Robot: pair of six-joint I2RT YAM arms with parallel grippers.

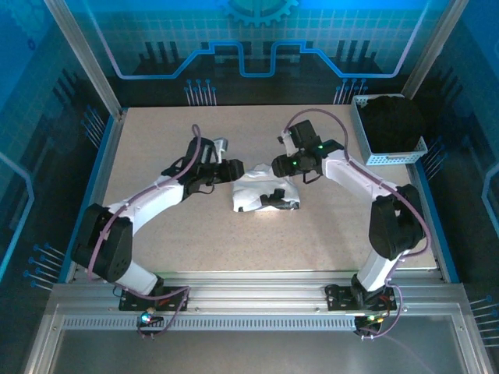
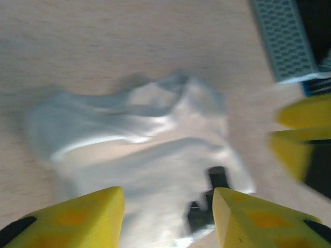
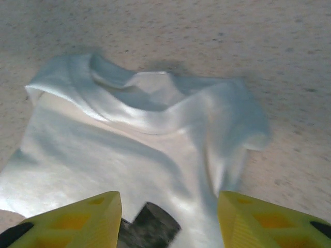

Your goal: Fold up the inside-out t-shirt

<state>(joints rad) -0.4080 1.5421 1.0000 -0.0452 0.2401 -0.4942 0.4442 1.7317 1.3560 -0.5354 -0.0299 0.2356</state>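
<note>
T-shirt [image 1: 261, 189] bunched at centre of worktop [image 1: 164, 234] (dark patch [image 1: 274, 196] showing). Left gripper [image 2: 168, 214] and right gripper [image 3: 169, 214] above it, jaws apart, gripping nothing.

Blur smears the left wrist view, so the folds of the t-shirt [image 2: 150, 150] run together, and the basket [image 2: 284, 41] and the right gripper [image 2: 282, 129] are cut off at its right edge. In the right wrist view a dark mark [image 3: 150, 222] on the cloth (print or label, unclear) runs off the bottom edge. From above, the black garment [image 1: 394, 121] is too dark to read.
</note>
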